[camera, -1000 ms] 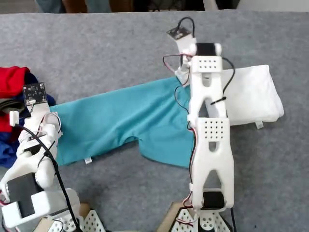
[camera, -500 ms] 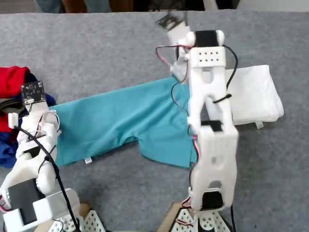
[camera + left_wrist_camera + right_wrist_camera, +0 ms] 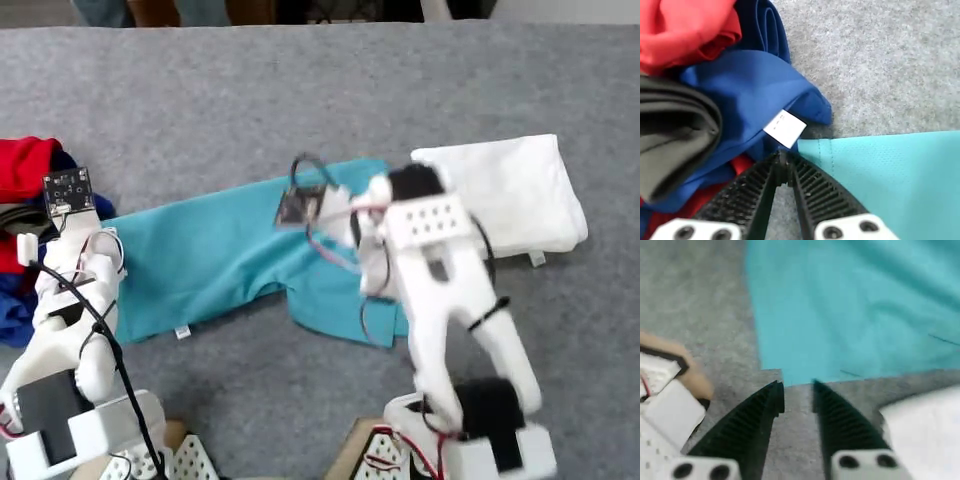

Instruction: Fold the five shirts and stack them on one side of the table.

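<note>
Drawn back from the far side, now low over the teal shirt [image 3: 220, 250], with right jaws a little apart and empty. Left jaws shut, just beside its corner. Lying spread on the desk [image 3: 200, 100]; probably soft, light, limp: best to pinch a hem corner.

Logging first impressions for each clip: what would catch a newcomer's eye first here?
A teal shirt lies spread across the middle of the grey table, with the right hand open above its edge. A folded white shirt sits to its right, and a heap of red, blue and dark shirts sits at the left edge, by the shut left hand.
</note>
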`<action>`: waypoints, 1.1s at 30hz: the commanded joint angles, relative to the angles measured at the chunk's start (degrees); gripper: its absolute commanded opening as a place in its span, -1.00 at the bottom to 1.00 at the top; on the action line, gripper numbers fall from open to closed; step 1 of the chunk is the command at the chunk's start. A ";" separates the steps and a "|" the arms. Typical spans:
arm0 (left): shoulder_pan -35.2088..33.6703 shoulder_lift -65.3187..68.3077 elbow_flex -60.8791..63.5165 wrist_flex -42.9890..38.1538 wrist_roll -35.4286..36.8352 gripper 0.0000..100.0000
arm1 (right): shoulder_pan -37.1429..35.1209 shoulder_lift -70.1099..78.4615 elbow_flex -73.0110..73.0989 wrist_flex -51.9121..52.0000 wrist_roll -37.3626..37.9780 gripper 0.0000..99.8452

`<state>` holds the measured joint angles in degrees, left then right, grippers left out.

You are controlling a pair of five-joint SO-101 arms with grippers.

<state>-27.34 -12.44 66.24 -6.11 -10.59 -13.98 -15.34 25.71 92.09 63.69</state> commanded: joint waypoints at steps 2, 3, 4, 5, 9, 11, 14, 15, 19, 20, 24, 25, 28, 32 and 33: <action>0.13 -1.76 -0.57 -0.88 0.44 -0.94 | -5.10 -7.43 13.76 -6.24 1.58 -0.56; 0.13 -1.67 -0.66 -0.88 0.44 -0.94 | -6.24 -7.87 16.75 -8.44 1.58 -0.56; 0.13 -1.67 -0.66 -0.88 0.44 -0.94 | -7.38 -7.96 19.56 -10.73 1.49 -0.56; 0.13 -1.67 -0.66 -0.88 0.44 -0.94 | -8.53 -7.96 22.29 -13.10 1.41 -0.56; 0.13 -1.58 -0.66 -0.79 0.44 -0.94 | -10.37 -6.37 31.16 -23.91 1.32 -0.56; 0.13 -1.58 -0.66 -0.79 0.44 -0.94 | -10.29 -4.09 33.27 -27.78 1.32 -0.56; 0.13 -1.58 -0.66 -0.79 0.44 -0.94 | -10.29 0.84 33.63 -30.33 1.32 -0.56; 0.13 -1.58 -0.57 -0.79 0.44 -0.94 | -10.20 2.68 33.54 -31.56 1.32 -0.57; 0.13 -1.58 -0.48 -0.79 0.44 -0.94 | -10.11 7.16 30.99 -33.05 -0.44 -0.79; 0.13 -1.58 -0.48 -0.79 0.44 -0.94 | -9.49 7.60 30.11 -32.88 -0.62 -0.87; 0.13 -1.67 -0.40 -0.79 0.44 -0.94 | -6.24 8.66 26.07 -31.82 -0.62 -0.94; 0.13 -1.67 -0.40 -0.79 0.44 -0.94 | -5.71 8.75 24.75 -30.59 -0.62 -0.95; 0.13 -1.67 -0.48 -0.79 0.44 -0.94 | -4.48 8.75 20.26 -25.58 -0.62 -0.97; 0.13 -1.67 -0.48 -0.79 0.44 -0.94 | -2.99 8.75 13.58 -19.16 -0.44 -0.97; 0.13 -1.67 -0.48 -0.79 0.44 -0.94 | -2.64 8.75 11.82 -17.67 -0.35 -0.97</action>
<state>-27.34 -12.44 66.24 -6.11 -10.59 -18.02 -6.46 43.21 70.37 63.78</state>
